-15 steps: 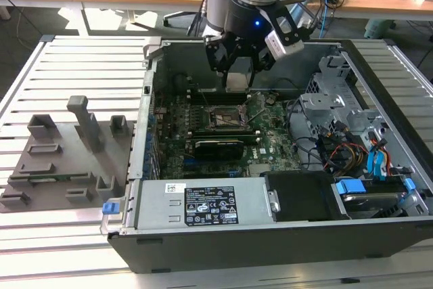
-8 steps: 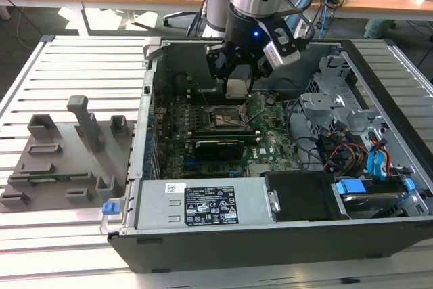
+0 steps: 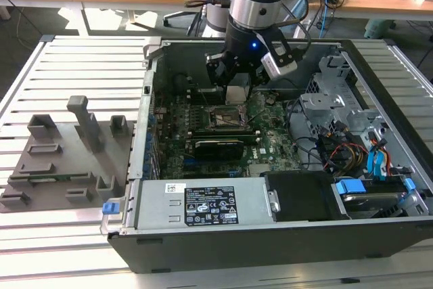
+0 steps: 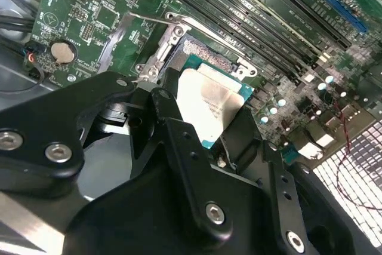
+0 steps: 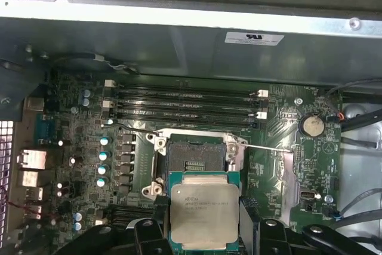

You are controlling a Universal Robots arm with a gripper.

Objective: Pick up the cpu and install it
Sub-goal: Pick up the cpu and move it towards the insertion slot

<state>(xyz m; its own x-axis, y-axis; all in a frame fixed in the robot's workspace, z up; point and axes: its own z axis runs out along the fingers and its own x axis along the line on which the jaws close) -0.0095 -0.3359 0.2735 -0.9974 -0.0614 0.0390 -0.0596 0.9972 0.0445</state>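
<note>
The cpu [image 5: 200, 213], a flat square chip with a silvery-grey top and a green rim, sits between my gripper's black fingers [image 5: 149, 231]. My gripper [image 5: 200, 234] is shut on it by two opposite edges. In the first wrist view the cpu hangs just beside the open black socket [image 5: 194, 153] on the green motherboard. In the second wrist view the cpu [image 4: 209, 103] partly covers the socket [image 4: 200, 52] behind it. In the exterior view my gripper [image 3: 238, 96] holds the cpu [image 3: 238, 93] inside the open computer case, a little above the socket [image 3: 226, 118].
The case walls [image 3: 152, 72] ring the motherboard [image 3: 203, 141]. Memory slots [image 5: 185, 103] lie beside the socket, and its thin lever [image 5: 268, 146] sticks out sideways. Drive cages and cables [image 3: 352, 140] fill the exterior view's right. A grey tray with upright blocks [image 3: 61, 160] lies outside the case, at the left.
</note>
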